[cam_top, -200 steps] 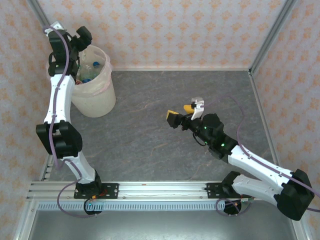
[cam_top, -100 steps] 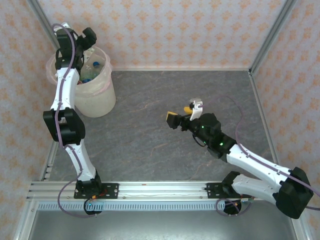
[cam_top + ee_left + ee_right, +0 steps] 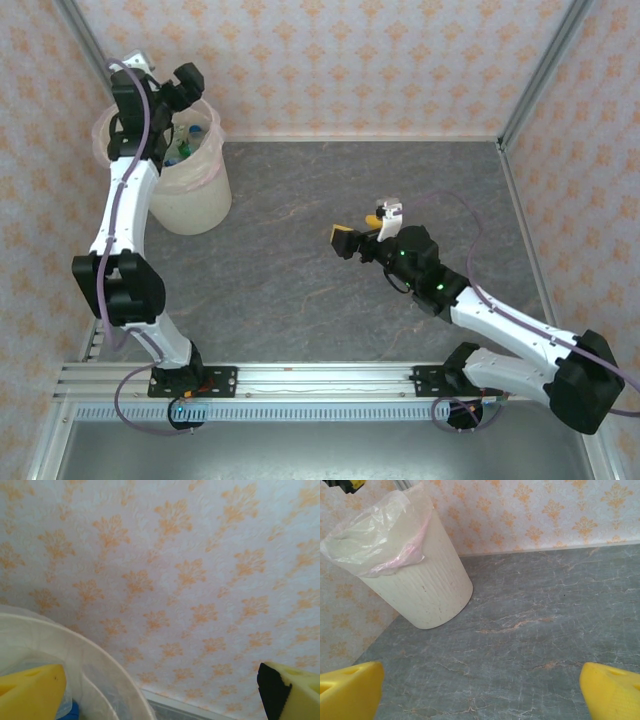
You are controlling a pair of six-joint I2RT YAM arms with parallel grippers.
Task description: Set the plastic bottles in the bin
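The cream bin (image 3: 190, 195) with its pinkish liner stands at the table's far left corner. Several plastic bottles (image 3: 192, 138), clear and green, lie inside it. My left gripper (image 3: 160, 78) hangs above the bin's back rim, open and empty, facing the wall. In the left wrist view its yellow pads (image 3: 30, 690) flank the bin rim (image 3: 102, 662), and a blue cap (image 3: 73, 711) peeks up beside one pad. My right gripper (image 3: 361, 227) hovers over mid-table, open with nothing between its pads (image 3: 612, 692). It faces the bin (image 3: 420, 592).
Patterned walls (image 3: 350, 60) close the back and both sides, with metal posts (image 3: 540, 80) at the corners. The grey stone-look tabletop (image 3: 330, 180) stretches between the bin and my right arm. The arm bases sit on a rail (image 3: 300, 380) at the near edge.
My left arm has swung its wrist a little to the right over the bin. The right gripper has stayed nearly still. Both stay open.
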